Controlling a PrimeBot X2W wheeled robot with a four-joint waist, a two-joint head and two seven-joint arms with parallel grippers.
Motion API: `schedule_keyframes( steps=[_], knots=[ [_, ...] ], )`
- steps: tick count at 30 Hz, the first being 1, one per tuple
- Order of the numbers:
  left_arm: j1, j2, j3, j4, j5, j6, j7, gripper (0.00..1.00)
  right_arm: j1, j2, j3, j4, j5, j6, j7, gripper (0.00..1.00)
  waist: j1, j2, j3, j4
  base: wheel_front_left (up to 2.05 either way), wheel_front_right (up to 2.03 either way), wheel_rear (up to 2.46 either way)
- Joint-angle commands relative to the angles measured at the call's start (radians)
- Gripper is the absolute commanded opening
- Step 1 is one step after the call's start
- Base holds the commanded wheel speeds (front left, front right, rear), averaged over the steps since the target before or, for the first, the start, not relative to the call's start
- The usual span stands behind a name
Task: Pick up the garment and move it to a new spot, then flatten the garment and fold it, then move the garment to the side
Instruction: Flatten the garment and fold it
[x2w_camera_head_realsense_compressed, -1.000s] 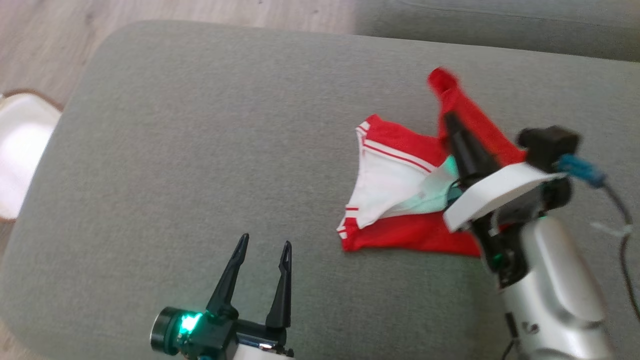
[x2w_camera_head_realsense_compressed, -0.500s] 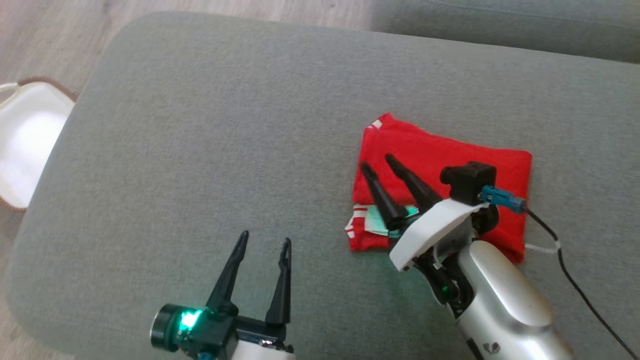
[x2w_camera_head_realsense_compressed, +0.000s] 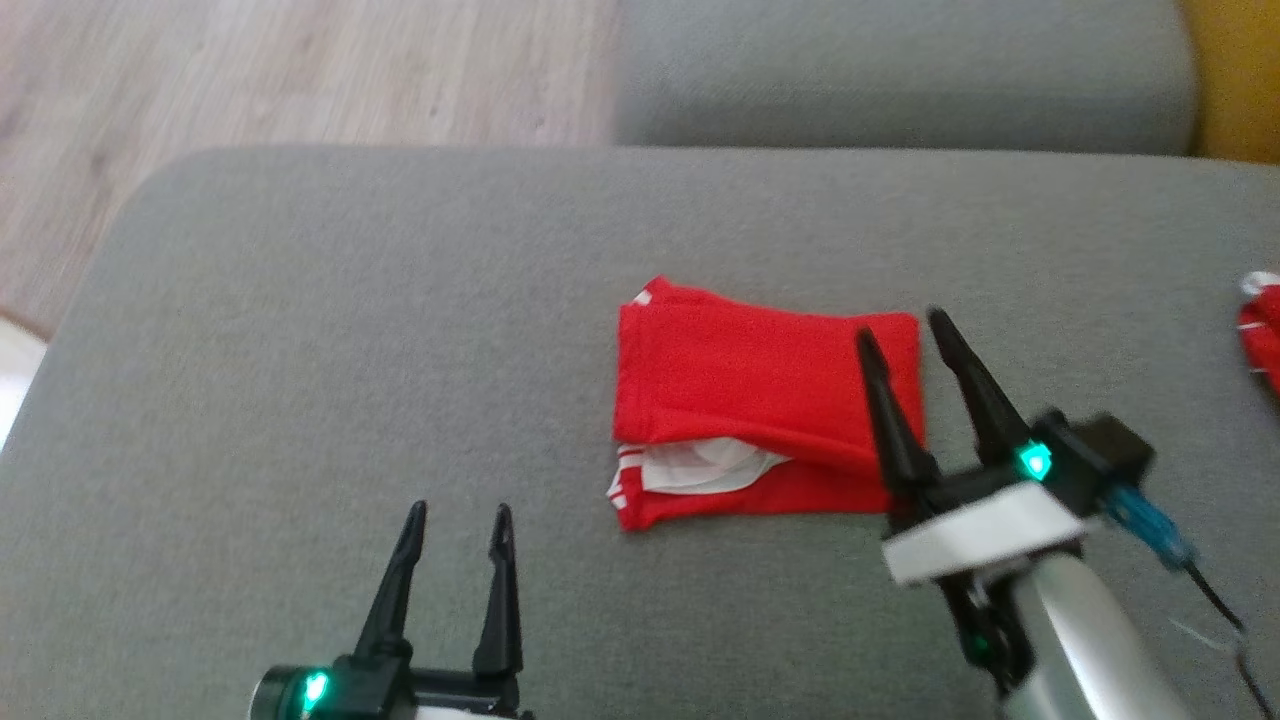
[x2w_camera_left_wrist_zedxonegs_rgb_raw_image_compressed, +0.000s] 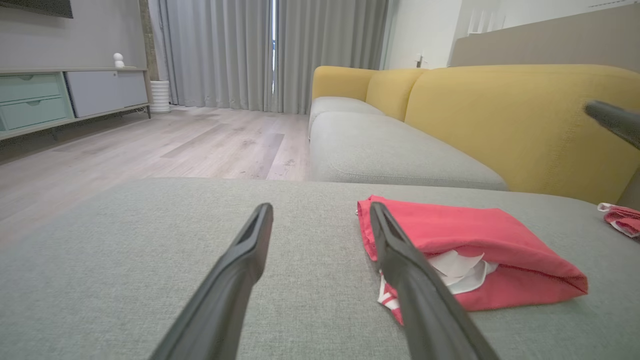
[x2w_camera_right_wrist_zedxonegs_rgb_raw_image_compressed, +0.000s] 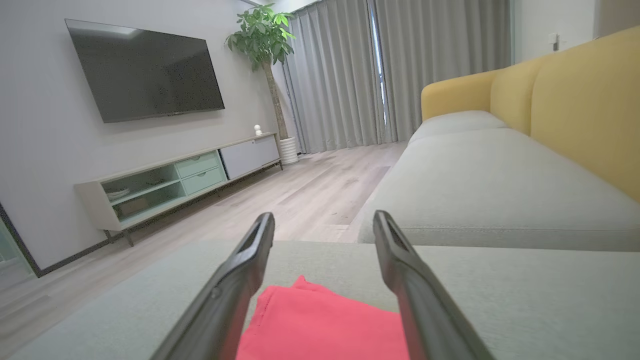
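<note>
Grey cushion (x2w_camera_head_realsense_compressed: 350, 330): we see it carrying the garment, right of its middle.
Garment (x2w_camera_head_realsense_compressed: 760, 390): folded red rectangle, long axis left to right, open edge toward the robot.
Right gripper (x2w_camera_head_realsense_compressed: 898, 325): jaws apart, empty, over the garment's right end; we judge this arm nearer.
Left gripper (x2w_camera_head_realsense_compressed: 458, 509): jaws apart, empty; the garment lies ahead to its right, well apart.

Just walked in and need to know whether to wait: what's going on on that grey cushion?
A two-armed robot is handling a red and white garment, which lies folded on the grey cushion. Its right gripper stands open at the garment's right edge, gripping nothing; its left gripper is open too, apart from the garment. Moving it aside seems not yet done.
</note>
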Motion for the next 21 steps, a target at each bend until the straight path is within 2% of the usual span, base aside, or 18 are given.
schedule_keyframes(
  steps=[1,6,12,21],
  knots=[
    [-0.016,-0.007,0.044,-0.034,-0.006,0.008,-0.010,1.00,0.013,-0.016,0.000,-0.049,-0.013,0.007,-0.017,1.00,0.0002,-0.0001,-0.049,-0.047,0.00,0.00,0.00],
    [0.010,-0.011,0.060,-0.032,-0.018,0.009,-0.010,1.00,0.161,-0.062,-0.086,-0.069,-0.025,0.007,-0.030,1.00,0.0002,-0.0001,-0.086,-0.072,0.00,0.00,0.00],
    [0.070,-0.025,0.089,-0.019,-0.044,0.014,-0.010,1.00,0.315,-0.059,-0.150,-0.095,-0.019,0.007,-0.031,1.00,0.0002,-0.0001,-0.117,-0.084,0.00,0.00,0.00],
    [0.125,-0.022,0.110,-0.008,-0.021,0.005,-0.010,1.00,0.368,-0.042,-0.161,-0.118,-0.040,0.007,-0.031,1.00,0.0002,-0.0001,-0.137,-0.087,0.00,0.00,0.00]
  ],
)
